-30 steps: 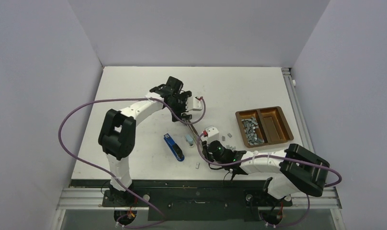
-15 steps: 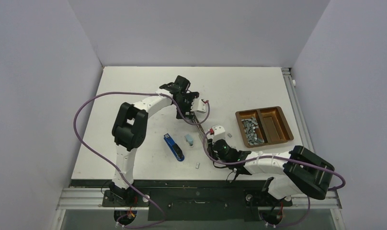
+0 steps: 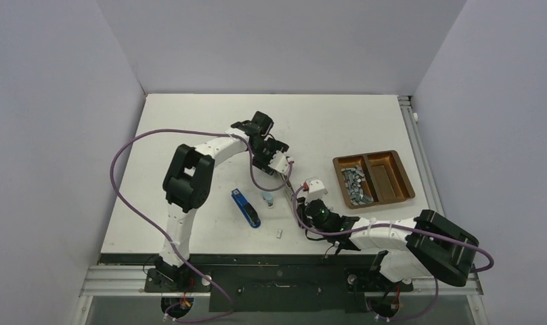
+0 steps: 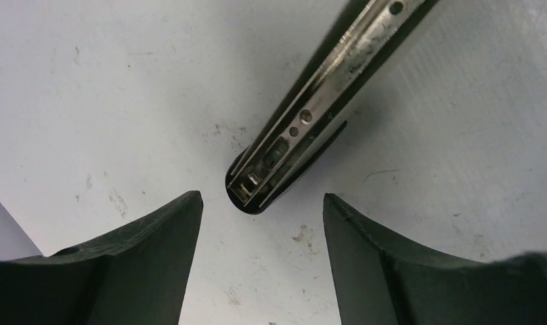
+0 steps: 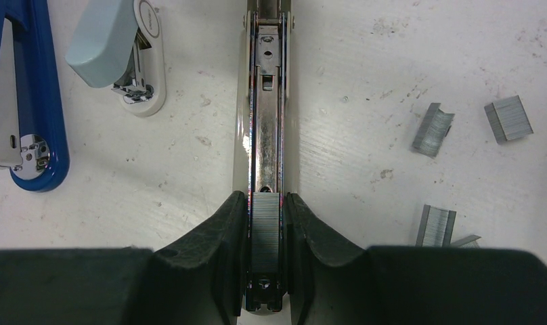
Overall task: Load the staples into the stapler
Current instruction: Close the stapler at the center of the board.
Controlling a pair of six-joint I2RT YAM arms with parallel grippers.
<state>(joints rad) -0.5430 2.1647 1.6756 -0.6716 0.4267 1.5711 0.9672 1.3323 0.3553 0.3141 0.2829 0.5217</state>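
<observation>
Staples [image 5: 265, 233], one short silvery strip of them, sit in the open channel of the stapler [image 5: 265, 135], low in the middle of the right wrist view, between the fingers of the right gripper [image 5: 266, 203]. That gripper is closed narrowly on the stapler's sides. Other loose strips [image 5: 433, 128] lie on the table to the right of it. A pile [image 3: 354, 184] rests in the left compartment of the brown tray [image 3: 374, 154] at the right of the top view.

Over the last second the left arm [image 3: 213, 145] has come down toward the table. The left gripper [image 4: 260, 200] now hangs over the far tip of the stapler, jaws apart and holding nothing; the tip lies just ahead of the gap. The right arm [image 3: 379, 233] has edged slightly to the right. As I read it, the strip is seated and the left arm is coming in to steady or close the stapler.

The table [image 3: 189, 135] is white and scuffed, with a blue stapler [image 3: 246, 208] left of centre. Plain grey-lilac walls [image 3: 271, 40] close in three sides.
</observation>
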